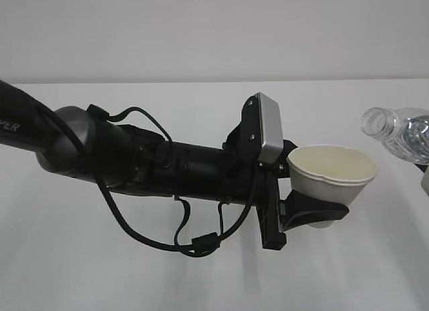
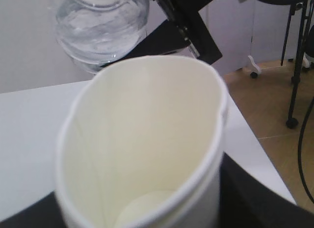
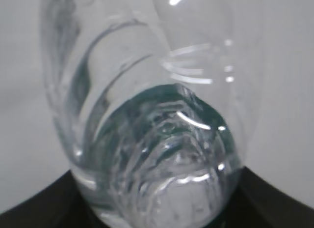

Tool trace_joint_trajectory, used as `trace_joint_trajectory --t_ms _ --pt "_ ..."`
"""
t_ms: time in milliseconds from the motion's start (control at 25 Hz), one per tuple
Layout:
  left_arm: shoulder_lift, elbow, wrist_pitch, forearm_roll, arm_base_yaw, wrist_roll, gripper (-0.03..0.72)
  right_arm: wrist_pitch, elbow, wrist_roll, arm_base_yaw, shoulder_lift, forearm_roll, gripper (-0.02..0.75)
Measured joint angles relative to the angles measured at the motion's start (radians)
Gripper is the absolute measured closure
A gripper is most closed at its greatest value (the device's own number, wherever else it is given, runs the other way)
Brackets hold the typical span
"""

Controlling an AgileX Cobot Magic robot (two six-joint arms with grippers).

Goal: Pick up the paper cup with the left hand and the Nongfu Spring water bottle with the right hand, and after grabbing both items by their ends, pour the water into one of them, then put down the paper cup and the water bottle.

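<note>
The white paper cup [image 1: 332, 170] hangs upright above the table, and my left gripper [image 1: 320, 214] is shut on its lower part. In the left wrist view the cup [image 2: 147, 134] fills the frame, squeezed to an oval, and its cream inside looks dry. The Nongfu Spring water bottle [image 1: 399, 131] enters from the right edge, tilted, with its open mouth pointing at the cup and a small gap between them. My right gripper [image 3: 157, 220] is shut on the bottle [image 3: 157, 129], with black fingers [image 3: 39, 211] on either side. Water [image 2: 100, 34] shows inside the bottle. No stream is visible.
The white table [image 1: 201, 277] lies below both arms. In the left wrist view the table's right edge [image 2: 260, 154] drops to a wooden floor, where black stand legs [image 2: 294, 66] are. The right arm's black body [image 2: 189, 29] is just behind the cup.
</note>
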Motion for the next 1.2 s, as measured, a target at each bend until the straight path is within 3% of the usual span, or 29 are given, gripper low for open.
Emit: trace_joint_trajectory --t_ms 1200 --pt "0.0 0.0 -0.034 0.006 -0.014 -0.003 0.274 -0.037 0.0 -0.22 0.0 0.0 0.084 0.282"
